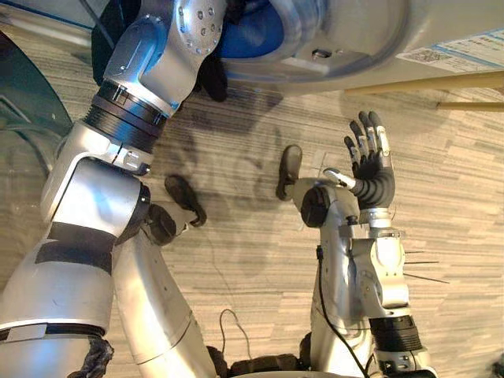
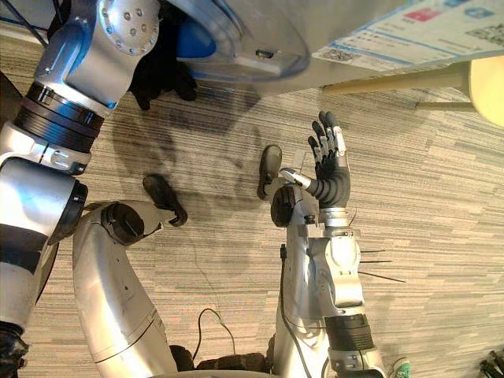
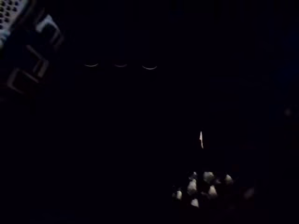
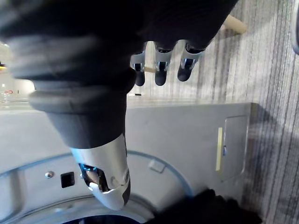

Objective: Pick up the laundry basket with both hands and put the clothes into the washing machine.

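The washing machine's round opening (image 1: 315,35) is at the top of the eye views, with blue inside (image 1: 252,31). My left arm (image 1: 157,55) reaches up into that opening, and the hand is hidden inside the drum. The left wrist view is almost black. A dark cloth (image 2: 157,75) hangs at the drum's lower rim beside the arm, and the dark cloth (image 4: 205,210) also shows in the right wrist view. My right hand (image 1: 370,161) is held over the floor in front of the machine, fingers straight and holding nothing.
The machine's grey front panel (image 4: 187,135) has a small hatch (image 4: 236,144). Pale wooden legs (image 1: 425,83) and a round wooden seat (image 2: 490,87) stand to the right. A dark, curved, translucent shape (image 1: 24,87) lies at the left edge. The floor (image 1: 236,157) is striped carpet.
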